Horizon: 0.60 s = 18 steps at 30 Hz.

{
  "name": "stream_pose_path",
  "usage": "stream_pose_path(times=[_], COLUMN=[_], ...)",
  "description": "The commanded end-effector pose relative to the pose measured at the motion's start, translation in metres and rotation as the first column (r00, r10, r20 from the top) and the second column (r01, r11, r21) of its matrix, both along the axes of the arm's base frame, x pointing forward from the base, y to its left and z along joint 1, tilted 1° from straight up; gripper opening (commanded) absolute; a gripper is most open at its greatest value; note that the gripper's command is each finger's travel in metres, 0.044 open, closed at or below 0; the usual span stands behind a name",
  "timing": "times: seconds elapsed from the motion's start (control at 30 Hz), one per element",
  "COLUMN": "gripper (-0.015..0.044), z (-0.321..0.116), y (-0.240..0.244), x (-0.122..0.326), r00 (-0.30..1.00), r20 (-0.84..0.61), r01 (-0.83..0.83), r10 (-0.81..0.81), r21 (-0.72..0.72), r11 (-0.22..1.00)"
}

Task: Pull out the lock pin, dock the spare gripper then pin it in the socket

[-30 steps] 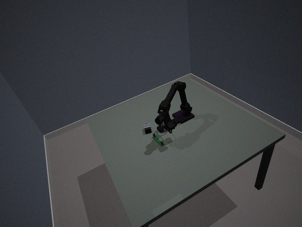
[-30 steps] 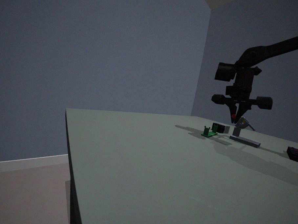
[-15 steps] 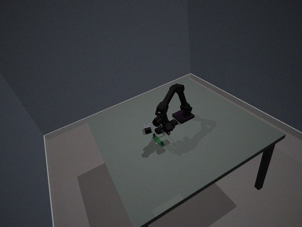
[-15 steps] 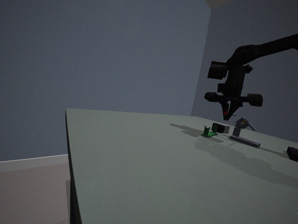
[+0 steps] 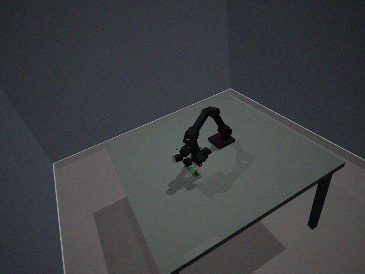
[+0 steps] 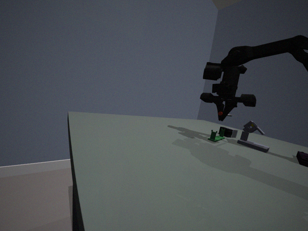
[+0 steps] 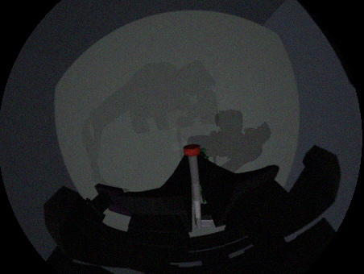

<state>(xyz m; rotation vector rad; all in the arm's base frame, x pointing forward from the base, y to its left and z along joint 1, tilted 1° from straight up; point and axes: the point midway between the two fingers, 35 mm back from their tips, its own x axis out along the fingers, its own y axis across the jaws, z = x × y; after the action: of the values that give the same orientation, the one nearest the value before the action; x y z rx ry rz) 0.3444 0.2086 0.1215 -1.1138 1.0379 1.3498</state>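
1. Gripper (image 5: 200, 166) (image 6: 220, 120) (image 7: 189, 155): fingers close together, clamped on the lock pin (image 5: 200, 165) (image 6: 220, 113) (image 7: 195, 181). Fingertips point down, above the table (image 5: 265, 183) (image 6: 149, 179).
2. Lock pin: red head, pale shaft. It lies crosswise through the grip, head on 1 side and shaft end on the other. It is out of the socket and raised off the surface.
3. Green stand (image 5: 191, 170) (image 6: 216, 139) (image 7: 204, 153): flat base, 2 uprights, near and below the gripper. In the top view it sits nearer the left edge of the table than the right corner. Wrist view shows only parts of it.
4. Mount (image 6: 253, 146): long grey base, 1 post, tilted head with a yellowish mark. Mostly hidden by the arm (image 5: 200, 120) (image 6: 271, 49) in the top view.
5. Spare gripper (image 5: 178, 157) (image 6: 228, 132): black and pale grey body, on the table beside the green stand, apart from the mount; undocked. In the top view, toward the left corner from the stand.
6. Purple base plate (image 5: 219, 146) (image 6: 302, 158): under the arm's foot, toward the far corner in the top view.
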Motion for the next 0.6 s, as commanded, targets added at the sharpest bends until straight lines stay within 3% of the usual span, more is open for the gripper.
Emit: stream_pose_path(times=[0.0, 0.57], gripper=[0.0000, 0.0000], z=[0.000, -0.012], y=[0.004, 0.011], x=[0.008, 0.022], r00=[1.000, 0.999], r20=[0.002, 0.005], r01=[-0.016, -0.035], r10=[0.016, 0.035], r21=[0.000, 0.000], r11=[1.000, 0.999])
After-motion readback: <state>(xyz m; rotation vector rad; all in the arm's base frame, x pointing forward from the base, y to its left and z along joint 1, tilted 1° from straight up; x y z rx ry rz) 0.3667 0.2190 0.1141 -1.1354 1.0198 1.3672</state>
